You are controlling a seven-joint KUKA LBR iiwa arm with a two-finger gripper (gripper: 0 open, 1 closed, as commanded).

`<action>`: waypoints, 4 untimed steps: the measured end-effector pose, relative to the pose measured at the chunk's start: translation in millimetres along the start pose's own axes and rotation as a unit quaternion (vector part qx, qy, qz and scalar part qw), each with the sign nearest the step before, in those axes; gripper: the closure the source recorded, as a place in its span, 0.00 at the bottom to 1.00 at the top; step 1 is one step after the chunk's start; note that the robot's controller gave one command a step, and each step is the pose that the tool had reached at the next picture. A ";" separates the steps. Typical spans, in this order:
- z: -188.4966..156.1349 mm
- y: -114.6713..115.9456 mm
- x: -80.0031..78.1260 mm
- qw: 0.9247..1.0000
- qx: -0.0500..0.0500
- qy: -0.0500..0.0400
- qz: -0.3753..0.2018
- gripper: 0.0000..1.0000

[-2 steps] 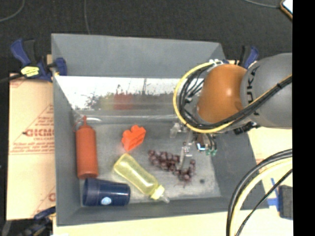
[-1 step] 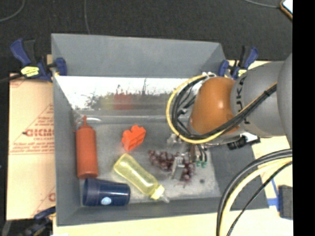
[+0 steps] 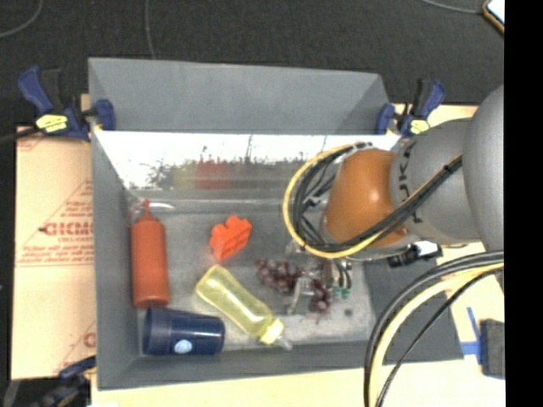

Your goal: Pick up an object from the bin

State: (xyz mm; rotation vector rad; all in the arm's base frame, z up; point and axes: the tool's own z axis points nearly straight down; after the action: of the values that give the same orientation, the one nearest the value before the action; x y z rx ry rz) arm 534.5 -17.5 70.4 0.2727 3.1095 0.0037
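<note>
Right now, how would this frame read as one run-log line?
gripper: low over dark red grape-like cluster, lower right of bin | hold: cannot tell | nearest: yellow bottle, orange piece

grey arm [image 3: 462, 181] — orange wrist cover [image 3: 361, 200], looped yellow and black cables [image 3: 294, 203]

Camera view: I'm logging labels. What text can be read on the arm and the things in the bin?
"KU": dark lettering on the grey arm, the rest hidden by cables.
Blue cup: white round sticker, too small to read.
Rest of the bin: no text visible.
</note>
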 end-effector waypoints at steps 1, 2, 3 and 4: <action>-0.4 1.7 0.9 0.994 0.000 0.004 0.111 1.00; -0.4 1.7 0.8 0.994 0.000 0.004 0.111 1.00; -16.3 1.4 1.5 0.994 0.000 0.005 0.110 1.00; -67.1 1.0 1.4 0.994 0.001 0.007 0.108 1.00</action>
State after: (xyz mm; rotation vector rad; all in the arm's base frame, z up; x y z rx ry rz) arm 532.0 -16.3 137.5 0.6112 3.0760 0.0062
